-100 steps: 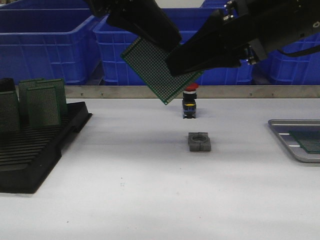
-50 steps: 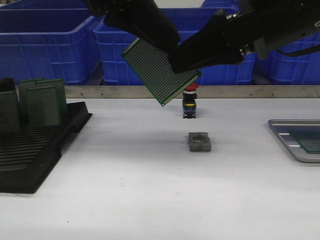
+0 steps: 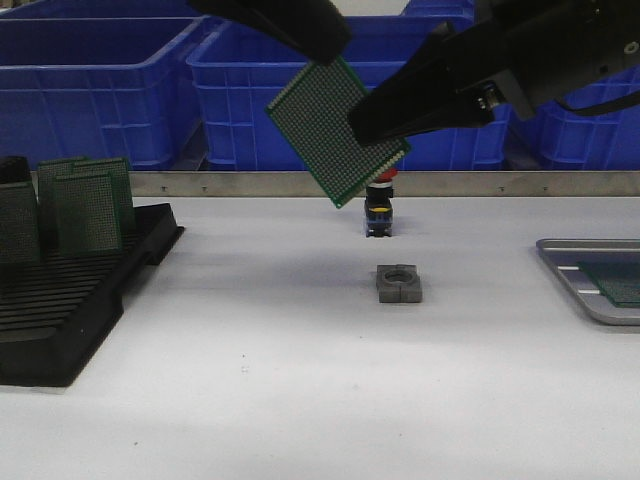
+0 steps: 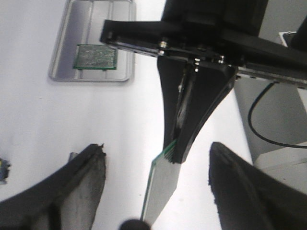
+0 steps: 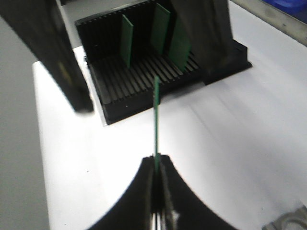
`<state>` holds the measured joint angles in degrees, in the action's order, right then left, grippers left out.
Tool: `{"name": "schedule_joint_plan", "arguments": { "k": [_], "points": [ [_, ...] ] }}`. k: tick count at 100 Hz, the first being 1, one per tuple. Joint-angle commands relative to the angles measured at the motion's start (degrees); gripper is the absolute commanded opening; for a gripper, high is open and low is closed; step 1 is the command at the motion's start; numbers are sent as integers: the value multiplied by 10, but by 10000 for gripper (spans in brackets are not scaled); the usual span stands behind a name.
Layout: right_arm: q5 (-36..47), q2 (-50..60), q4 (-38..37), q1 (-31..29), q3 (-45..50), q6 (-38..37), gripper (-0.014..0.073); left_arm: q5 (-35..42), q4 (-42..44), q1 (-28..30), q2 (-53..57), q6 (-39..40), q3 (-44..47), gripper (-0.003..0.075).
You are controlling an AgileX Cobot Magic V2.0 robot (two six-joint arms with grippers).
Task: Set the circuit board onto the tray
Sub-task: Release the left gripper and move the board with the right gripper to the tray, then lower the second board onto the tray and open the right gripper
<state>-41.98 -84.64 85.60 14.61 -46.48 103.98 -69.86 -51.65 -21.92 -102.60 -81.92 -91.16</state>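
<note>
Above the white table (image 3: 300, 380), the right gripper (image 5: 156, 168) pinches only the circuit board's (image 3: 337, 130) edge while the left gripper's (image 4: 158, 191) fingers stand spread clear, so the board could pivot or slip before reaching the tray (image 3: 570, 270).

An electronics assembly workstation, by the look of it — blue plastic bins (image 3: 100, 90) stacked behind a white bench (image 3: 300, 380), black slotted rack (image 3: 70, 300) holding green perforated boards (image 3: 88, 210) — grey metal tray (image 3: 570, 270) alongside.
</note>
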Motion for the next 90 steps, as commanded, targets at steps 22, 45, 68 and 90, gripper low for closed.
{"name": "schedule_joint_plan", "arguments": {
  "k": [22, 45, 68, 90],
  "points": [
    [84, 16, 26, -61, 20, -121, -69, -14, -42, 44, 31, 4, -39, 439],
    [156, 16, 26, -148, 37, -175, -69, -17, -42, 48, 31, 4, -39, 439],
    [193, -2, 31, -220, 45, -175, -69, -15, -42, 48, 31, 4, -39, 439],
    [206, -53, 57, -262, 47, -176, -62, -15, -42, 48, 31, 4, -39, 439]
  ]
}}
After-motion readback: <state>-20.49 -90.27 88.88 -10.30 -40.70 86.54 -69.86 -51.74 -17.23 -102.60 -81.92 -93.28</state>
